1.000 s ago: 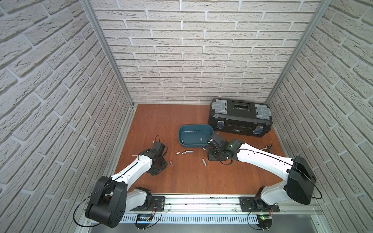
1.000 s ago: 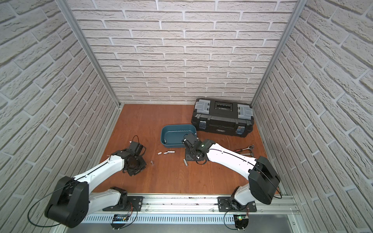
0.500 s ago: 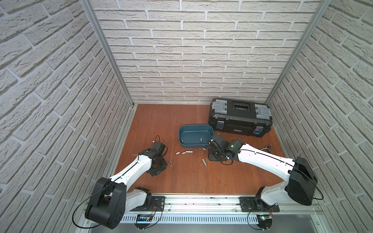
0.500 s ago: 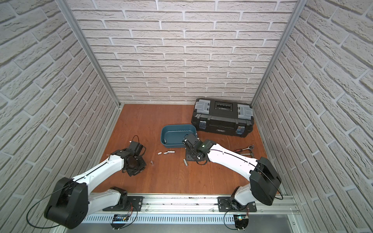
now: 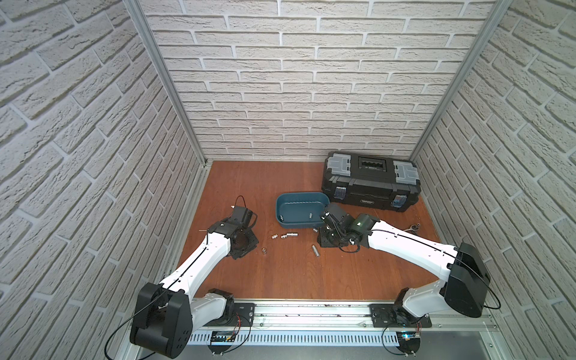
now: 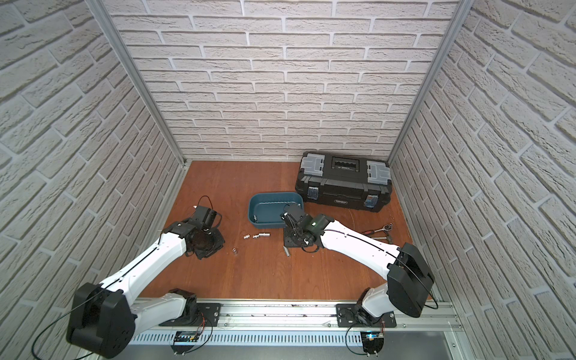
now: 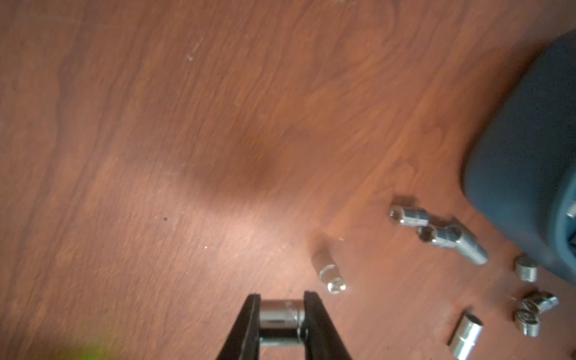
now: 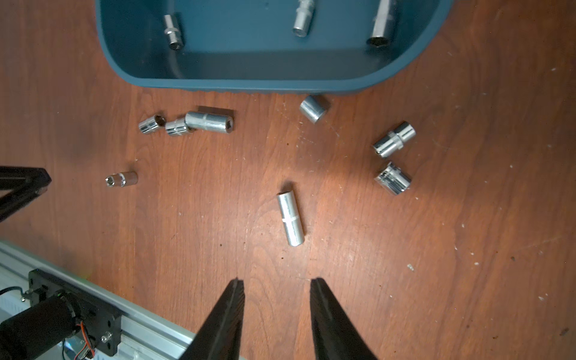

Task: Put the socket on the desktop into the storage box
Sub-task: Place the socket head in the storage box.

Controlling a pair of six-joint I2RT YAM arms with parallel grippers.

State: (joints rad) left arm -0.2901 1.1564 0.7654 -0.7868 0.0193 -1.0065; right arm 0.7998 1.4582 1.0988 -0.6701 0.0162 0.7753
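In the left wrist view my left gripper [image 7: 282,296] is shut on a short chrome socket [image 7: 280,314], just above the desktop [image 5: 296,274]. My right gripper [image 8: 276,282] is open with nothing between its fingers, above bare wood near a long socket [image 8: 290,219]. The teal storage box [image 8: 249,82] lies beyond it and holds three sockets, one being [image 8: 173,31]. Several more sockets lie loose in front of the box, among them a touching group [image 8: 208,122] and a single one [image 8: 121,179]. Both top views show the box [image 5: 302,194] [image 6: 276,194] between the two arms.
A black toolbox [image 5: 371,184] with grey latches stands at the back right, close behind the box. A ratchet wrench [image 6: 378,230] and another hand tool [image 6: 381,239] lie by the right wall. Brick walls close three sides, and an aluminium rail [image 5: 311,311] runs along the front.
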